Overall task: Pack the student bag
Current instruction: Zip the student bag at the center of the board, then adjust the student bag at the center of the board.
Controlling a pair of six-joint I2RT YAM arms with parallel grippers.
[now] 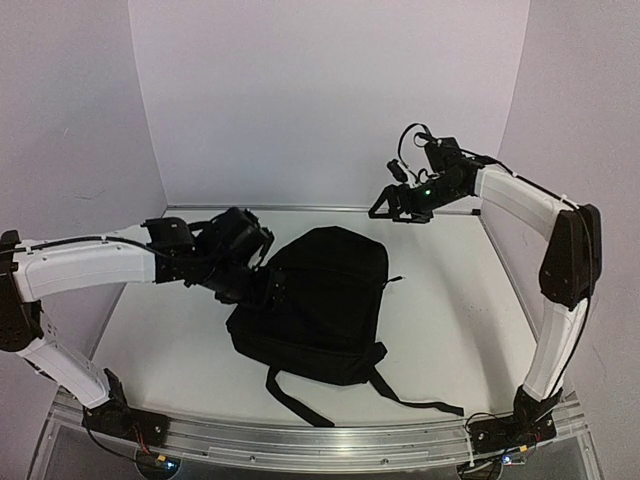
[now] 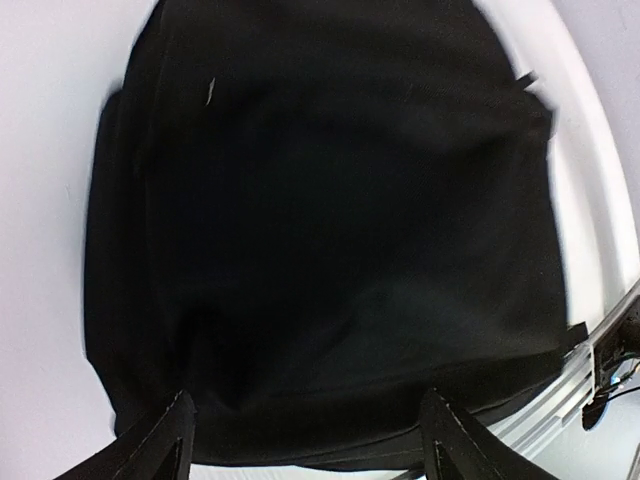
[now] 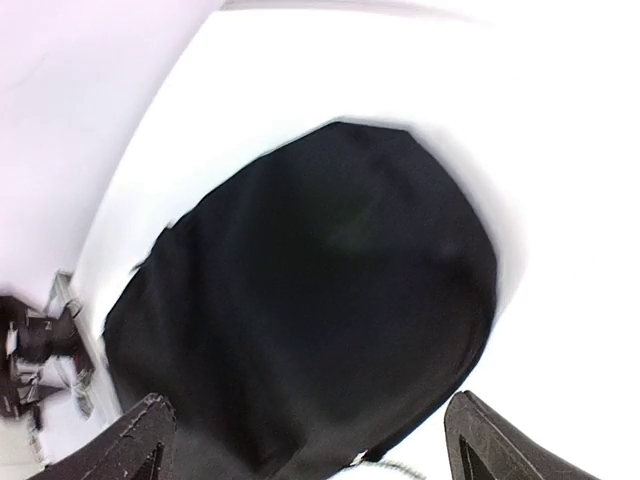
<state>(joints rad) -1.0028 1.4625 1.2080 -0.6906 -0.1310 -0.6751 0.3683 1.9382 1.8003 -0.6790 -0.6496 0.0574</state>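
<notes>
The student bag [image 1: 318, 305] is a large black fabric backpack lying flat in the middle of the white table, its straps [image 1: 330, 395] trailing toward the near edge. My left gripper [image 1: 268, 285] is open and hovers well above the bag's left part; in the left wrist view the bag [image 2: 330, 230] fills the frame between the spread fingers [image 2: 165, 440]. My right gripper [image 1: 388, 210] is open and empty, held high above the far right of the table. In the right wrist view the bag [image 3: 310, 320] lies well below its spread fingertips [image 3: 480, 445].
White walls close the table at the back and sides. A metal rail [image 1: 330, 440] runs along the near edge, with both arm bases bolted to it. No books show in any view.
</notes>
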